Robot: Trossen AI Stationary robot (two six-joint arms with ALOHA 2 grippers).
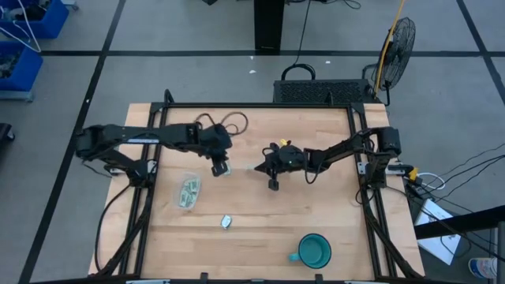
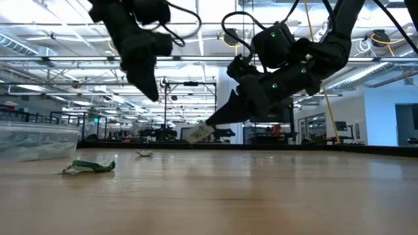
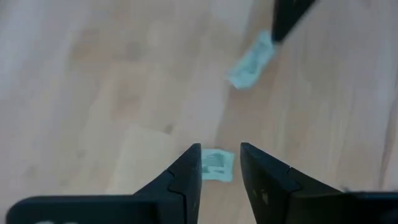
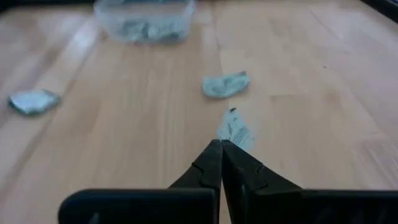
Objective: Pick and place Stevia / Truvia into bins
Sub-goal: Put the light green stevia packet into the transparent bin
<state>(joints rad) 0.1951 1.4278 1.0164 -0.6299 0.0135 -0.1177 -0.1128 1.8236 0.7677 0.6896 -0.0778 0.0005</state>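
Hovering mid-surface, the right hand (image 4: 221, 144) pinched a sachet (image 4: 235, 132), seemingly lifted; the left hand (image 3: 220, 163) hung spread over another sachet (image 3: 216, 165), the tub (image 1: 187, 192) nearby holding several.

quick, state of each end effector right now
Left end effector: open, above a sachet on the table, not holding it.
Right end effector: shut on a sachet, lifted off the table.
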